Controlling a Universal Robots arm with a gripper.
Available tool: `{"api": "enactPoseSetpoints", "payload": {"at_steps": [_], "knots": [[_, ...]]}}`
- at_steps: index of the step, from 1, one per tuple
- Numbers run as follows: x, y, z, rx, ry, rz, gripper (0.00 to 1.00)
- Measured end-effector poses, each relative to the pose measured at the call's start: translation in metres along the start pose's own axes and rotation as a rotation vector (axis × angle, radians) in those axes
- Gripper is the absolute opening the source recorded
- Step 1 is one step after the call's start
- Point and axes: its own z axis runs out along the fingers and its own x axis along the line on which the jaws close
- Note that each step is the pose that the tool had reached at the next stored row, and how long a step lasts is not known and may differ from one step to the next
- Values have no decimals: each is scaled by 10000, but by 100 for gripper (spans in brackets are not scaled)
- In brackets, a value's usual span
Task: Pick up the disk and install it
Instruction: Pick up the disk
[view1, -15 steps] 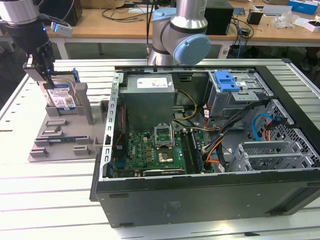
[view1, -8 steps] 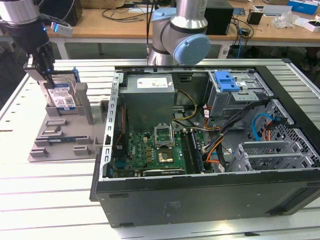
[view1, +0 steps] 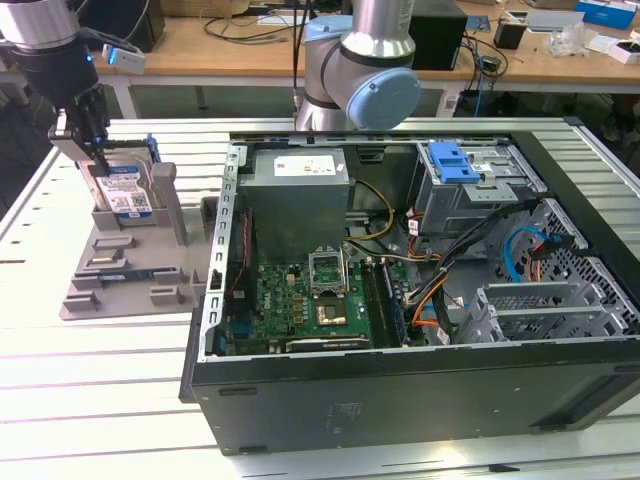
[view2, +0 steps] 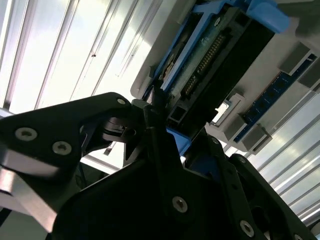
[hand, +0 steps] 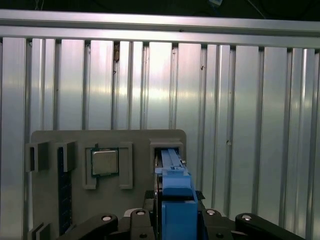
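Observation:
The disk (view1: 125, 190), a silver drive with a white-and-blue label in a blue carrier, stands on edge in a slot of the grey fixture (view1: 130, 275) at the exterior view's left. My gripper (view1: 97, 152) comes down on its top edge, fingers shut on the carrier. In the second wrist view the black fingers (view2: 155, 125) clamp the disk (view2: 210, 55) by its blue frame, connector pins showing. In the first wrist view the blue carrier (hand: 175, 200) sits between the finger bases, over its slot.
An open computer case (view1: 215, 300) lies to the exterior view's right of the fixture, with motherboard (view1: 320, 300), grey power supply (view1: 300, 195) and a drive cage with a blue latch (view1: 455, 160). The fixture also holds a processor chip (hand: 105, 161) and memory stick (hand: 61, 190). The arm's base (view1: 360, 70) stands behind.

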Motion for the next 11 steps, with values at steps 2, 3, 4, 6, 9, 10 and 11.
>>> {"api": "enactPoseSetpoints", "payload": {"at_steps": [2,3,4,6,9,10,11], "knots": [[0,-1,0,0,0,0,37],[0,-2,0,0,0,0,37],[0,-2,0,0,0,0,37],[0,-3,0,0,0,0,37],[0,-6,0,1,0,0,37],[0,-6,0,0,0,0,37],[0,-7,-2,1,0,0,37]]}}
